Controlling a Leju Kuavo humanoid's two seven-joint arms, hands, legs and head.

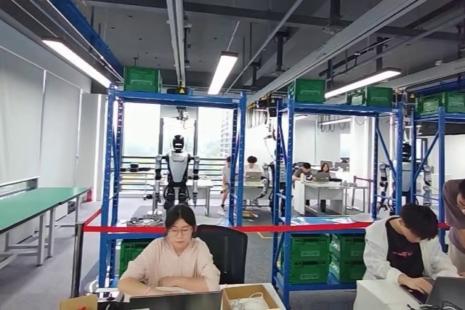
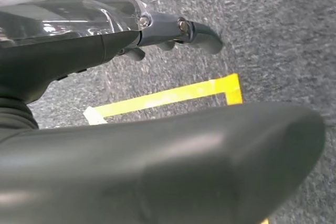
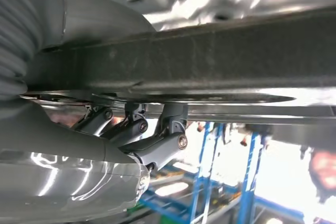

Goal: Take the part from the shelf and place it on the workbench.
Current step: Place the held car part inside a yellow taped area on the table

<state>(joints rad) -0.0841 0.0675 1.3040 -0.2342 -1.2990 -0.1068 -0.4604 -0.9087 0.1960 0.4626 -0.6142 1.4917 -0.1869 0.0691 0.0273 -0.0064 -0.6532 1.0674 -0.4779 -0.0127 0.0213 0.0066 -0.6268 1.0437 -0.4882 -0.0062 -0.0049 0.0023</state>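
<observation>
Left hand [image 2: 166,32] hangs over grey carpet [image 2: 277,35] marked with yellow tape [image 2: 170,95], its fingers loosely extended and holding nothing, while the right hand [image 3: 138,135] presses its curled fingers up around a long dark bar [image 3: 198,56] that it grips, which may be the part. Ahead, blue shelves [image 1: 238,165] carry green crates [image 1: 142,79] on top and more green crates [image 1: 309,258] at floor level, their contents hidden. An open cardboard box [image 1: 249,297] on the near table [image 1: 274,290] holds something pale beside a seated person [image 1: 174,259].
</observation>
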